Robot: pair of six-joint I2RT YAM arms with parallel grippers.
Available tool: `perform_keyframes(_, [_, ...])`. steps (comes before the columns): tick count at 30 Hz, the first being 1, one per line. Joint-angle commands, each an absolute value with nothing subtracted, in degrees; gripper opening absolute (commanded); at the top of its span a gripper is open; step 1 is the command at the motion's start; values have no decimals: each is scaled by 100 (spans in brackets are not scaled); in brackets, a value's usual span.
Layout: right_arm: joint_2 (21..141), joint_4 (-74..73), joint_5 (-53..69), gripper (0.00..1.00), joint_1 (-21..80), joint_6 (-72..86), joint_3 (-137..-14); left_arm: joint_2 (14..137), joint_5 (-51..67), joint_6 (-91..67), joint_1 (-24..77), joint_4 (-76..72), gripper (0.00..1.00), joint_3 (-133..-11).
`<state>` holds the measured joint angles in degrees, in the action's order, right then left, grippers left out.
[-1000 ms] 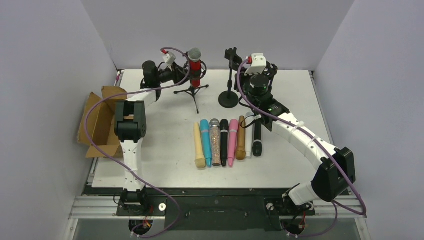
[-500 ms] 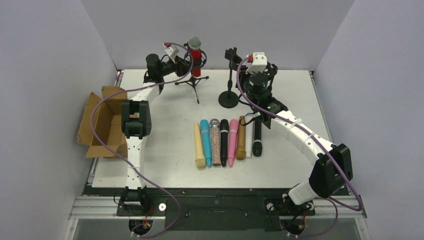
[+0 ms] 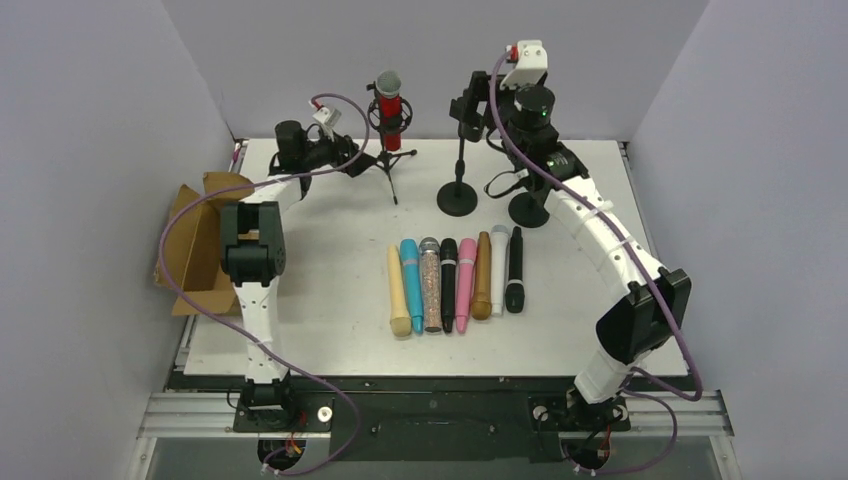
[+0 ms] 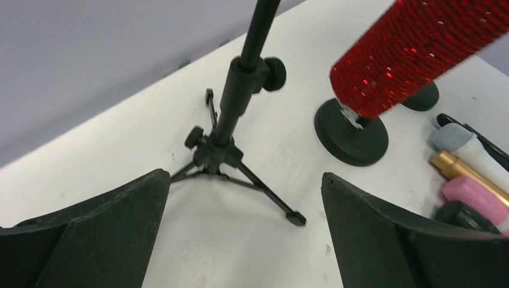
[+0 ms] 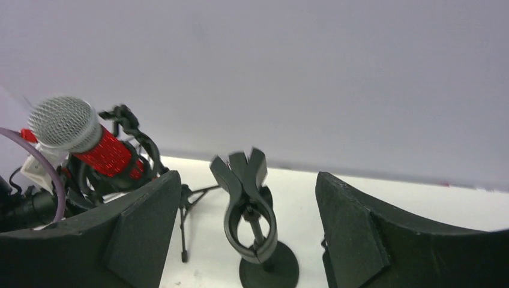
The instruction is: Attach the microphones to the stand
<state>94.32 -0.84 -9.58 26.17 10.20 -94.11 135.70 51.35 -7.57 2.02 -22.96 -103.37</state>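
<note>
A red microphone (image 3: 389,108) with a grey mesh head sits in the clip of the tripod stand (image 3: 386,168). My left gripper (image 3: 347,157) hangs open just left of that tripod, apart from it; in the left wrist view the gripper (image 4: 243,237) holds nothing, and the tripod (image 4: 223,141) and red microphone (image 4: 414,51) lie ahead. My right gripper (image 3: 482,100) is open, raised beside the empty clip (image 3: 465,108) of the round-base stand (image 3: 457,198). That clip (image 5: 249,207) shows between the open fingers (image 5: 138,234). Several microphones (image 3: 448,283) lie in a row on the table.
A second round stand base (image 3: 528,209) stands by the right arm. An open cardboard box (image 3: 200,245) sits at the table's left edge. Grey walls close in the back and both sides.
My left gripper has opened, let go of the tripod stand and drawn back left. The right gripper has opened and risen to the round-base stand's clip.
</note>
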Motion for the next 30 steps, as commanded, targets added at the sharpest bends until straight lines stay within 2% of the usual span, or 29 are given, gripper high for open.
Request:
perform_keyframes(1, [9816,-1009,-133,79,2446,879,-10597,12128,5232,-678,-146,-1843,96,-9556])
perform_keyframes(6, [10510,-2053,85,80,2378,587,-11750,11084,4730,187,-204,-327,96,-8828])
perform_keyframes(10, [10715,-2036,125,81,2336,557,-11711,10471,4439,254,-242,575,96,-8566])
perform_keyframes(16, [10883,-1876,233,82,2305,696,-11494,9529,4124,284,-264,1045,96,-8095])
perform_keyframes(23, [10974,-1920,355,80,2256,842,-11329,8688,3964,233,-272,867,96,-7413])
perform_keyframes(25, [10966,-1884,375,75,2239,896,-11233,8524,3905,215,-272,834,96,-7319])
perform_keyframes(27, [11002,-1864,357,64,2241,961,-11217,8412,3854,152,-275,812,96,-7248])
perform_keyframes(28, [11054,-1863,305,51,2237,1016,-11259,8378,3848,133,-274,837,96,-7252])
perform_keyframes(30, [11137,-1912,260,34,2222,1095,-11374,8362,3858,117,-273,948,98,-7299])
